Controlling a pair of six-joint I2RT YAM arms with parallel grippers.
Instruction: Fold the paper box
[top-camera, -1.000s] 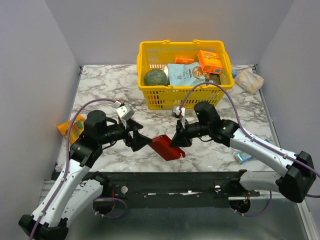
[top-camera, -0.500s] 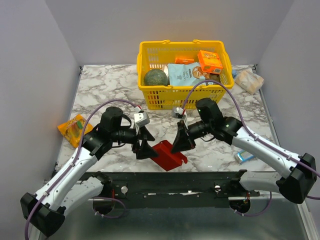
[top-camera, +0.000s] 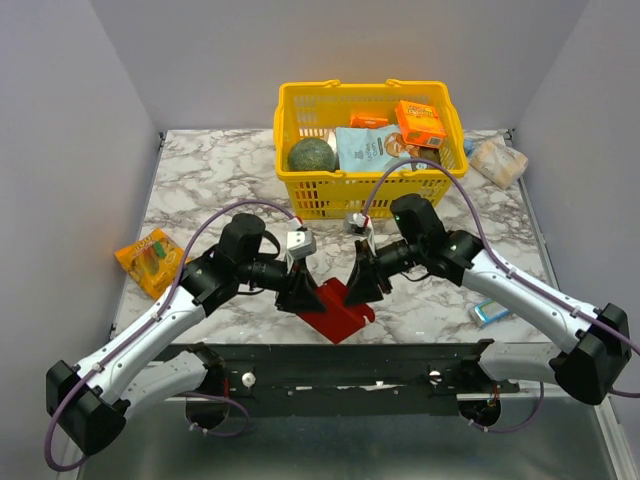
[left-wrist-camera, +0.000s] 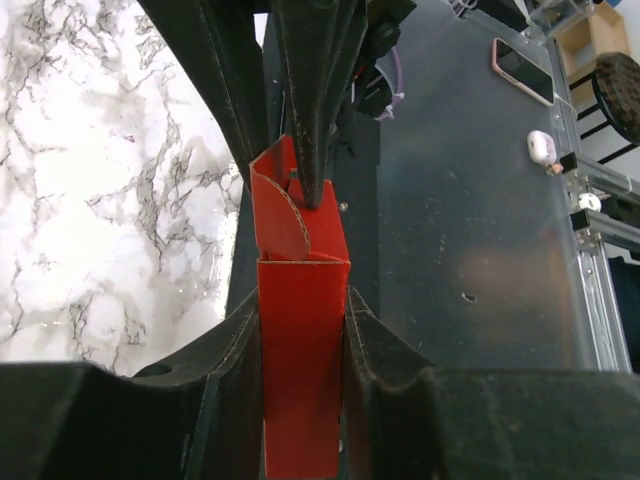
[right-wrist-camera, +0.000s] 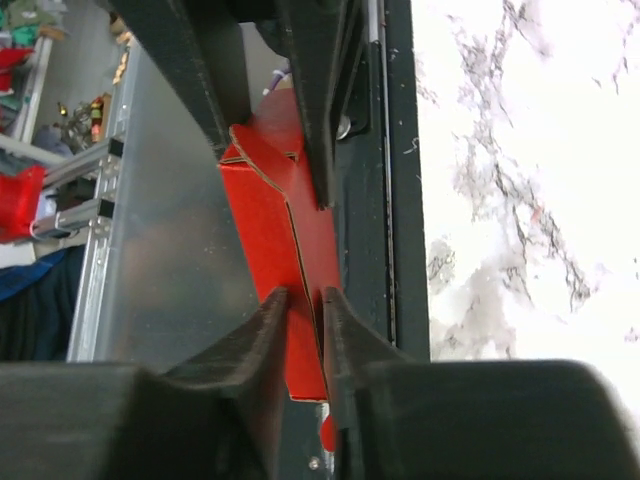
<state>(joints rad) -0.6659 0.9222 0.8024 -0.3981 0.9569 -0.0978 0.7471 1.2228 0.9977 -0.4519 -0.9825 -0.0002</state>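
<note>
At the near edge of the marble table (top-camera: 200, 180), in front of the yellow basket (top-camera: 300, 195), the paper box (top-camera: 338, 310) is being held between the two arms. Whether it is being rested on the surface or carried just above it cannot be told from the top view.

The left gripper (top-camera: 298, 295) is being kept closed on the box body. In the left wrist view, both fingers are being pressed against the long sides of a red sleeve that is already squared up. The right gripper (top-camera: 358, 285) is being opened at the opposite end. In the right wrist view, its fingertips are being parted around the red card.

An end flap with a curved edge is being left open beyond the sleeve, not yet tucked. The thin card is being bowed slightly there.

Judged step: the body is formed and the end closure is being worked on, so the task is probably past its middle.

Next move, as judged: the sleeve is to be kept steady by the left gripper while the flap is pushed over by the right one along its crease. Light pressure is being called for, since the thin card is likely to buckle or slip.
</note>
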